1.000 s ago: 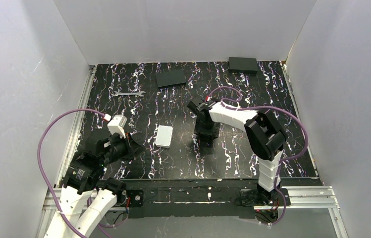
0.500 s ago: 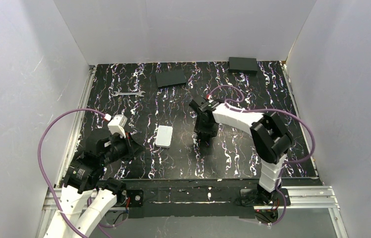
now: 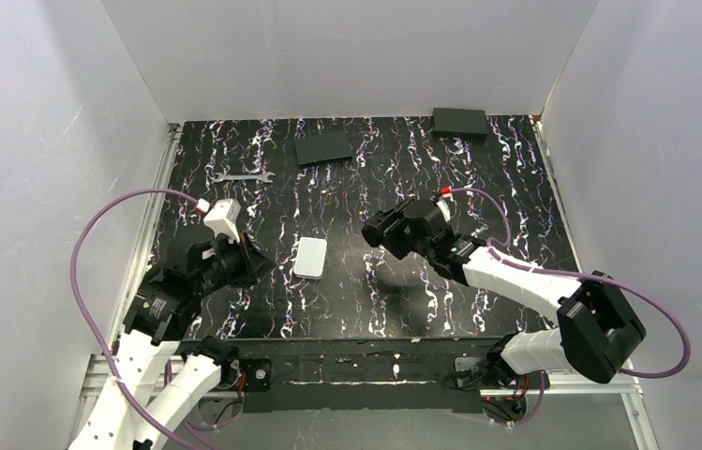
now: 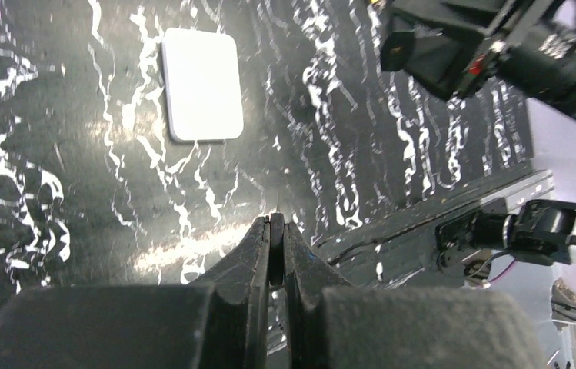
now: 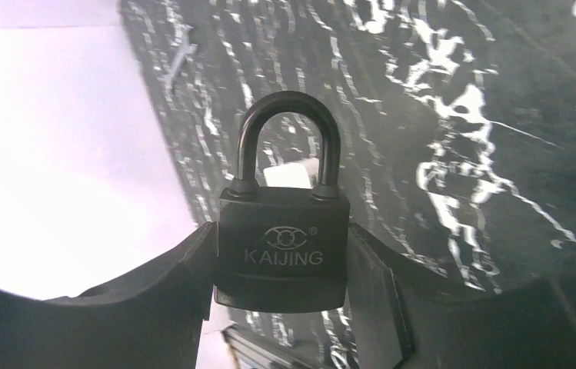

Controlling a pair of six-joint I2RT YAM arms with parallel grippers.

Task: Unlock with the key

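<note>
The black padlock (image 5: 283, 254), marked KAIJING, hangs off the table with its shackle closed, pinched by its sides in my right gripper (image 5: 281, 231). In the top view my right gripper (image 3: 382, 231) points left at mid-table, and the padlock is hard to make out there. My left gripper (image 4: 276, 221) is shut on the key (image 4: 276, 247). Only the key's dark head shows, as a thin slab between the fingers, with a hairline of blade past the tips. The left gripper (image 3: 253, 261) hovers left of centre, pointing right toward the other arm.
A white pad (image 3: 310, 257) lies flat between the two grippers. At the back left lies a silver wrench (image 3: 244, 176). A flat black plate (image 3: 324, 147) and a black box (image 3: 459, 123) sit at the back. White walls enclose three sides.
My right arm has swung low to the right and lifted the padlock off the table, turning its gripper to face left. My left arm has risen slightly, still shut.
</note>
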